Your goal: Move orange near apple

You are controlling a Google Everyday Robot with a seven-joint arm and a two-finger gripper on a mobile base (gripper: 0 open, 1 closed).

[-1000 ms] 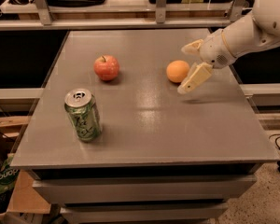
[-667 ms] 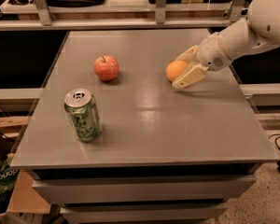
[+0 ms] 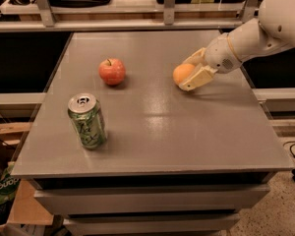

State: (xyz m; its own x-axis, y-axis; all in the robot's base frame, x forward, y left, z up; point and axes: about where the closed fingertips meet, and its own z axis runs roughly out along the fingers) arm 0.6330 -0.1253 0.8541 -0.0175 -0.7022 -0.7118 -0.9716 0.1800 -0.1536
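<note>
The orange (image 3: 181, 73) rests on the grey table (image 3: 152, 132) at the right middle. My gripper (image 3: 184, 75) reaches in from the right and its two cream fingers (image 3: 197, 78) lie on either side of the orange, closed against it. The red apple (image 3: 111, 71), with its short dark stem, stands on the table well to the left of the orange, with bare table between them.
A green soda can (image 3: 87, 120) stands upright at the front left of the table. A shelf rail (image 3: 137, 23) runs along the back edge. Cardboard boxes (image 3: 10, 191) sit on the floor at the left.
My gripper has moved left onto the orange, and its fingers have gone from open beside it to closed around it. The apple and can have not moved.
</note>
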